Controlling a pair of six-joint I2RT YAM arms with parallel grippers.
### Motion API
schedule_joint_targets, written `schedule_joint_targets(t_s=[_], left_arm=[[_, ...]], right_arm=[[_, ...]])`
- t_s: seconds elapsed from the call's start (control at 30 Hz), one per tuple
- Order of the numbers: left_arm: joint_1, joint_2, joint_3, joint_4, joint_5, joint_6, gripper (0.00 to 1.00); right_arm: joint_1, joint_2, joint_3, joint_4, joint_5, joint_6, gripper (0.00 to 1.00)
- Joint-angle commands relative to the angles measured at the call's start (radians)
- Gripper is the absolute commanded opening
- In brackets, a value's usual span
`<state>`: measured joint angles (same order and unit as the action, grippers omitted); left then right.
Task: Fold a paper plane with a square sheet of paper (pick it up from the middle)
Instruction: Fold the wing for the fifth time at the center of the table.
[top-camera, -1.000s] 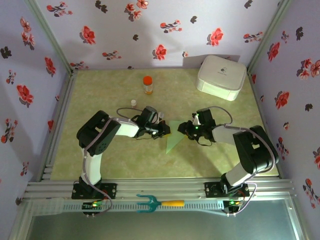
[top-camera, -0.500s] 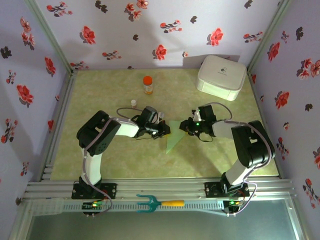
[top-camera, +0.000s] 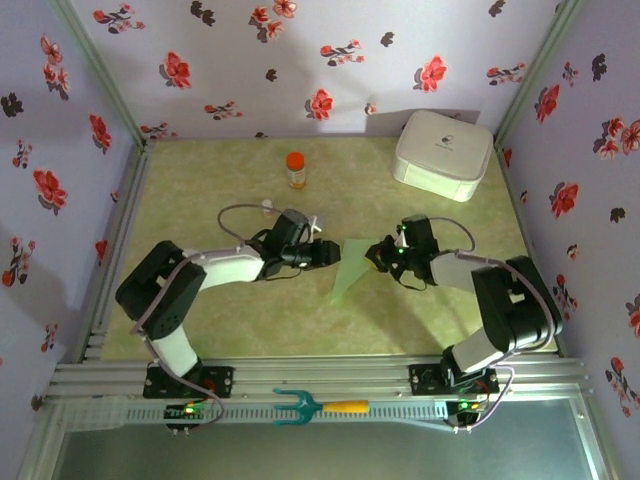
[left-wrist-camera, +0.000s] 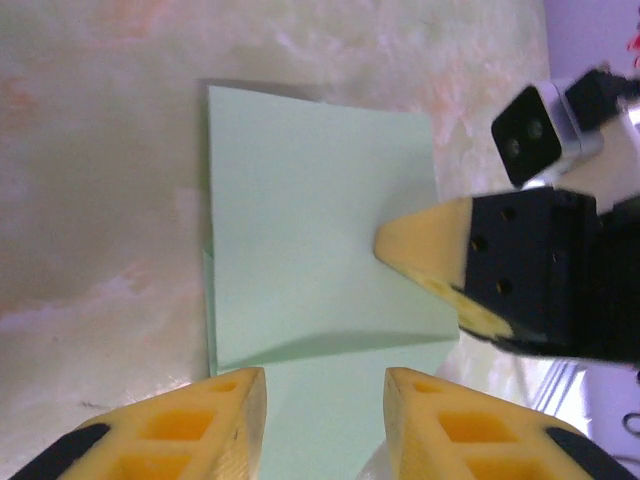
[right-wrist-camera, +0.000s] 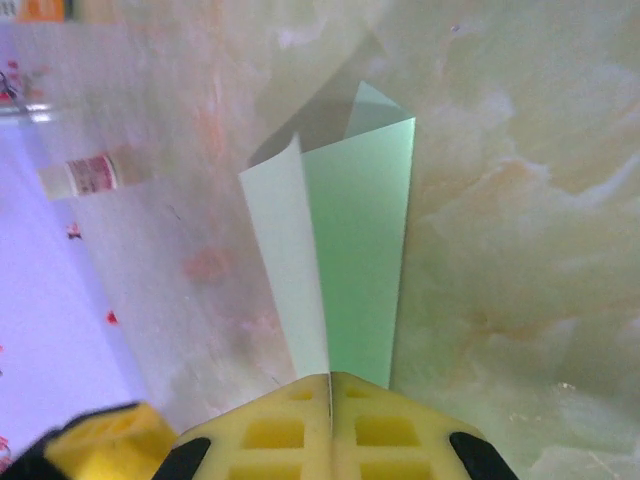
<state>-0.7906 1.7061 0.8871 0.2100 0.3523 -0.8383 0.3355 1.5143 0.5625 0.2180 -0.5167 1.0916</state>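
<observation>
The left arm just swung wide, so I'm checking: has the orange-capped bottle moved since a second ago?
No. The orange-capped bottle stands where it did, upright, at the same gap left of the white box.

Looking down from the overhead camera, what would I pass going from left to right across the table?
small white bottle → orange-capped bottle → left gripper → green paper → right gripper → white box
</observation>
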Motion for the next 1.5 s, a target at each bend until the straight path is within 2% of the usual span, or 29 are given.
schedule_joint_targets(t_s=[0.0, 0.17, 0.3, 0.73, 0.97, 1.3, 1.47], left_arm=[[-0.066, -0.031, 0.034, -0.160, -0.120, 0.185, 0.41], [-0.174, -0.017, 0.070, -0.256, -0.242, 0.299, 0.48], [-0.241, 0.024, 0.128, -0.325, -0.353, 0.367, 0.50], [-0.346, 0.121, 0.242, -0.477, -0.614, 0.449, 0.51], [-0.370, 0.147, 0.266, -0.499, -0.660, 0.465, 0.46], [-0.376, 0.160, 0.282, -0.517, -0.670, 0.473, 0.28], [-0.377, 0.165, 0.285, -0.524, -0.674, 0.471, 0.29]], right_arm=[[0.020, -0.046, -0.028, 0.052, 0.092, 0.157, 0.00], [0.042, -0.056, 0.002, 0.001, 0.093, 0.156, 0.00], [0.051, -0.060, 0.002, -0.003, 0.102, 0.160, 0.00], [0.051, -0.070, 0.005, -0.003, 0.092, 0.166, 0.00], [0.051, -0.070, 0.002, 0.005, 0.093, 0.172, 0.01], [0.051, -0.066, 0.000, 0.013, 0.088, 0.175, 0.02], [0.051, -0.065, -0.001, 0.014, 0.089, 0.175, 0.02]])
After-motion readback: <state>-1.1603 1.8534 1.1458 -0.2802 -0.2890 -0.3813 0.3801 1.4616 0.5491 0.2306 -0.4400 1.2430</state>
